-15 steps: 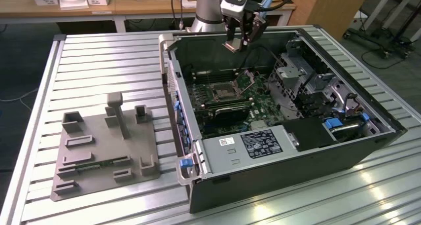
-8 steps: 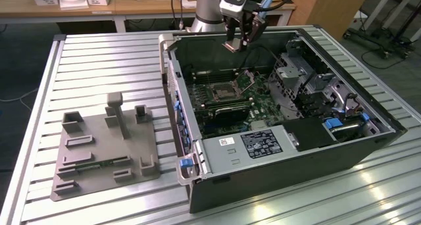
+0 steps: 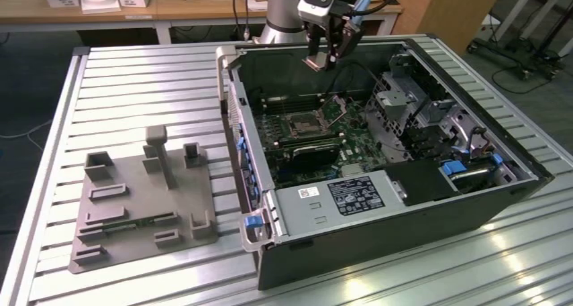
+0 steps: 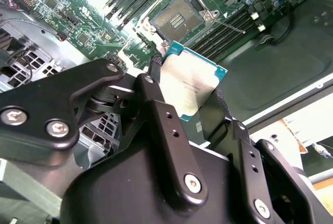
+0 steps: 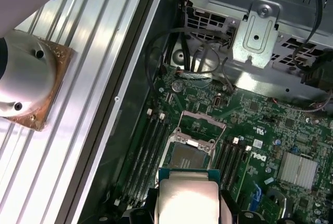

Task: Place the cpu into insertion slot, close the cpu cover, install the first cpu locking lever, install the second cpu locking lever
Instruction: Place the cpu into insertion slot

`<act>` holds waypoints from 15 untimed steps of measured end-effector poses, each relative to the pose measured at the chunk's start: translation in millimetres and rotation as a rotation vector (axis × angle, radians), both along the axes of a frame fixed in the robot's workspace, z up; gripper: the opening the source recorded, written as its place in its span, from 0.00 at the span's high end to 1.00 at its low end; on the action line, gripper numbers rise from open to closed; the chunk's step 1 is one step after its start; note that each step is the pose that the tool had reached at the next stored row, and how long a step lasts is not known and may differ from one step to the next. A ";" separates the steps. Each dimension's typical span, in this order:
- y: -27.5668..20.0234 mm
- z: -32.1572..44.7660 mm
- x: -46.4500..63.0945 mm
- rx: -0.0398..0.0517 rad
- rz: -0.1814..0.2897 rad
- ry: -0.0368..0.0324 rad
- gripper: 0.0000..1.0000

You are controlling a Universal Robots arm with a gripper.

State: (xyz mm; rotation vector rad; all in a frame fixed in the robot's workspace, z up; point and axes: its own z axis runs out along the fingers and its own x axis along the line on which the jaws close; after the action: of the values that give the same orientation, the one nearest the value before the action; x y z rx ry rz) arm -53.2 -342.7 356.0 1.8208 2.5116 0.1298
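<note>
**Cpu gripped near the open slot**

At the frame's edge the pincer (image 5: 188, 208) grips the cpu (image 5: 187, 198) by two sides, pale metal top facing the camera. Just beyond it, mid-frame, lies the insertion slot (image 5: 188, 156) (dark pin field bare, the cpu cover (image 5: 203, 118) swung up), with long memory slots (image 5: 148, 148) either side. The ribbed bench (image 5: 99, 89) runs beside the case wall (image 5: 136, 104).

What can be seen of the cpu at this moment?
The cpu is a small flat square chip: a pale silver-grey metal top on a board with a blue-green edge showing around it. It is clamped by two opposite sides between the black fingers, touching nothing else, held in the air over the green motherboard, apart from the bare insertion slot, not yet seated.
</note>
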 end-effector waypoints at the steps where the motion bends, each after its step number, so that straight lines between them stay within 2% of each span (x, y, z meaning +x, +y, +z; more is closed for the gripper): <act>1: 0.0 0.0 0.0 0.0000 -0.001 0.0000 0.46; 12: 0.0 0.0 0.0 0.0001 -0.003 -0.0001 0.46; 15: 0.0 -0.1 -0.3 0.0001 -0.019 -0.0001 0.46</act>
State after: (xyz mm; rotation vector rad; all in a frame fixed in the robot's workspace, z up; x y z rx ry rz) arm -53.5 -342.7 356.0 1.8444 2.4933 0.1294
